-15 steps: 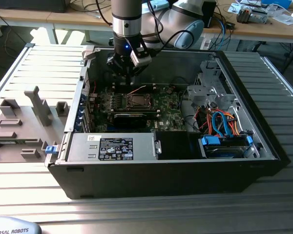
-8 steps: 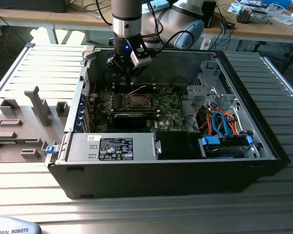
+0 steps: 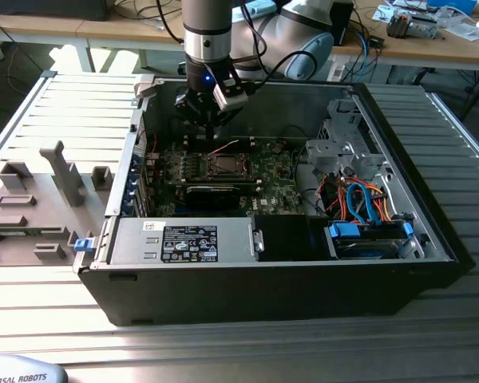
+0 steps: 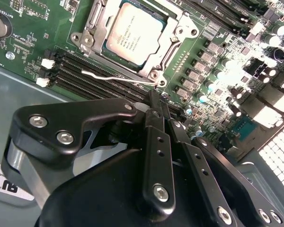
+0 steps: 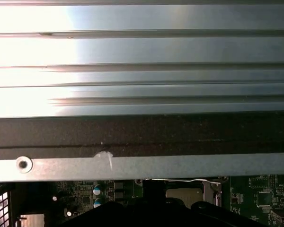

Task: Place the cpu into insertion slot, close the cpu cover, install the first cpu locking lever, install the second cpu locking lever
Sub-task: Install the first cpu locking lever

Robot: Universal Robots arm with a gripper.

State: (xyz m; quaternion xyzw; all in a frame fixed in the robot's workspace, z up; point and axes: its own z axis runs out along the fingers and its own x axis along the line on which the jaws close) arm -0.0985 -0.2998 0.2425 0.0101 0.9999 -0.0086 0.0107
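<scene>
In the second wrist view the gripper [image 4: 157, 101] has its two black fingers [image 4: 154, 118] drawn together, tips meeting with no gap and nothing visibly clamped between them. Just beyond the fingertips lies a thin silvery locking lever [image 4: 118, 78], a wire rod running along the edge of the socket; the tips sit right at the lever's end near the socket corner, though actual contact cannot be made out. Past the lever, further out from the fingertips, the cpu [image 4: 135, 32] rests flat in the insertion slot [image 4: 154, 74], its dull silver top showing through the window of the cpu cover [image 4: 92, 30], which lies down around it. In the exterior view the gripper [image 3: 210, 128] hangs inside the open computer case [image 3: 303, 295], just above the green motherboard [image 3: 275, 187], with the insertion slot [image 3: 223, 166] slightly ahead of the fingers and below them.
</scene>
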